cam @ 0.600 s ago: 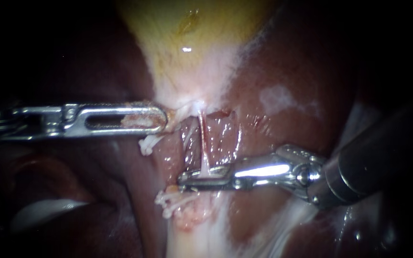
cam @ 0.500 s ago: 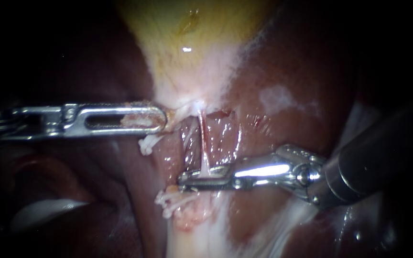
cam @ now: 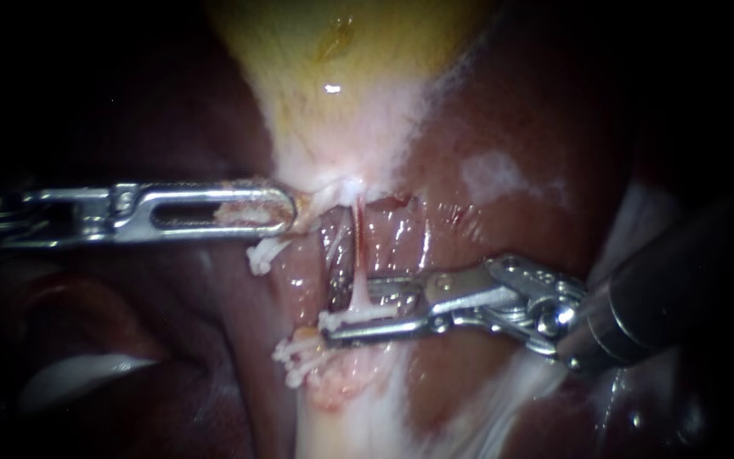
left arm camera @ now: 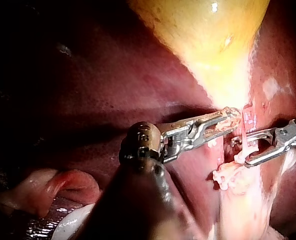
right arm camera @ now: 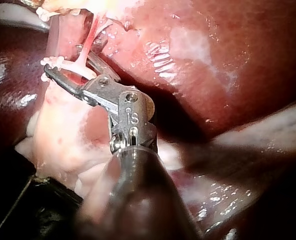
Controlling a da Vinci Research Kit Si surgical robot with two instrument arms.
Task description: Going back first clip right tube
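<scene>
Now my right instrument (cam: 333,316) is letting go. Half a second ago its jaws were lying pressed together across the foot of the thin pink tube (cam: 357,246); they are now standing spread, with a gap showing between the upper and the lower one, and the instrument's head is sitting rolled a little from where it was. A white clip (cam: 374,313) is sitting in that gap, closed across the tube low down, just above the pale tissue below. It is resting against the lower jaw, so I am not yet clear of it. The right wrist view is showing the same thing, with the tube running between the two parted jaws. I am reading this as the clip delivered and the withdrawal only beginning. What is left is sliding the open jaws straight back off the tube without snagging the clip or dragging the tube sideways. Meanwhile my left instrument (cam: 289,212) is not moving: its jaws are pinching the whitish tissue at the neck of the gallbladder (cam: 341,76), keeping the tube stretched over the liver (cam: 511,110). Several other white clips (cam: 261,255) are lying to the left, apart from the tube.
</scene>
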